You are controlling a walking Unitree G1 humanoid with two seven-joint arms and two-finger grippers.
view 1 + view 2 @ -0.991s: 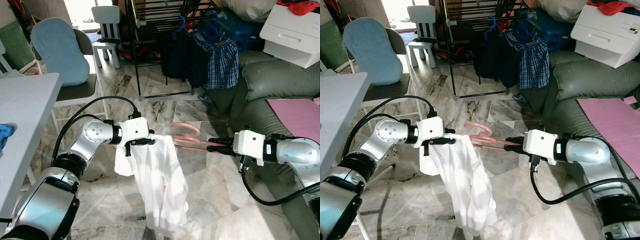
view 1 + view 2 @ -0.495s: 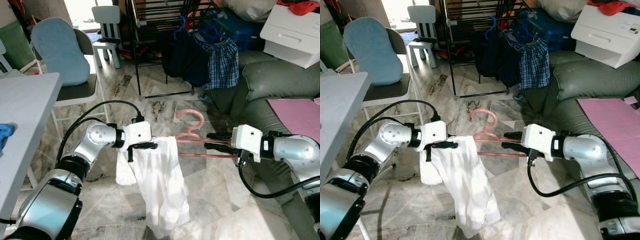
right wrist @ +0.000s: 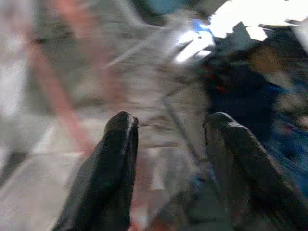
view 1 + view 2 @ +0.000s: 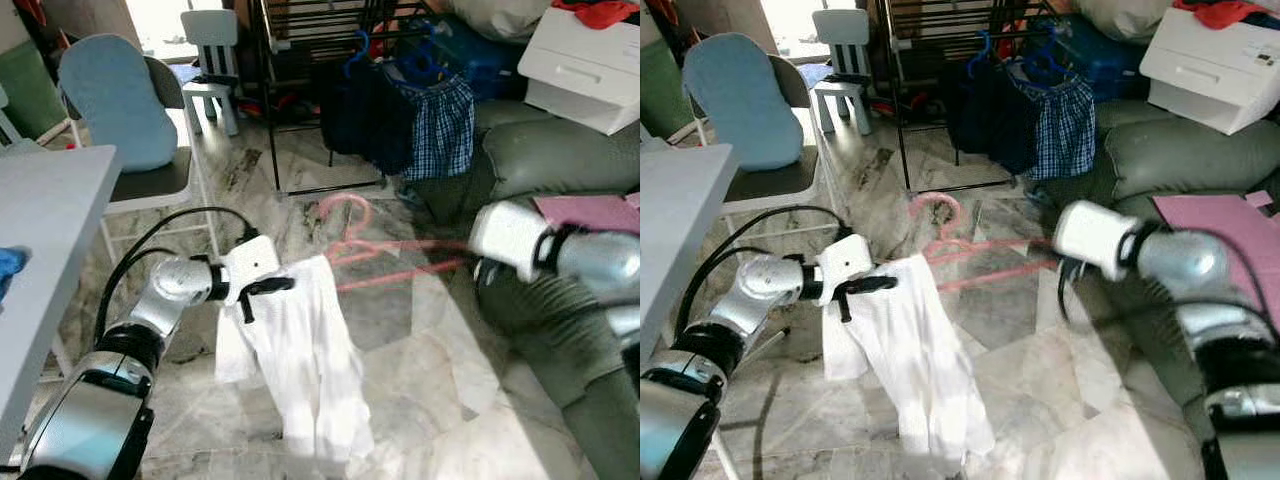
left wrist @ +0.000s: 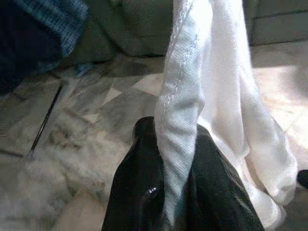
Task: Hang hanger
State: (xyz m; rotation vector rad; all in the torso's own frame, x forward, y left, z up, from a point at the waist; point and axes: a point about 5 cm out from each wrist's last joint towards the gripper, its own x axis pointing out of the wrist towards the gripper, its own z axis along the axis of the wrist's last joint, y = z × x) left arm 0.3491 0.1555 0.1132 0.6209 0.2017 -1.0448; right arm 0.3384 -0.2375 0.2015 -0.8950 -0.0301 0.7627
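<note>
Left eye view | left gripper point(image 4: 268, 287) clamps white shirt point(image 4: 305, 370) | right gripper point(image 3: 168, 139) fingers spread, beside pink hanger point(image 4: 385, 262)

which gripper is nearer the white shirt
Left. The left gripper is shut on the white shirt, which hangs from it over the floor. The right gripper is open, off toward the sofa, past the pink hanger.

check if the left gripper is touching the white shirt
Touching. In the left wrist view the left gripper's two black fingers are pinched on a fold of the white shirt, the cloth running between them.
</note>
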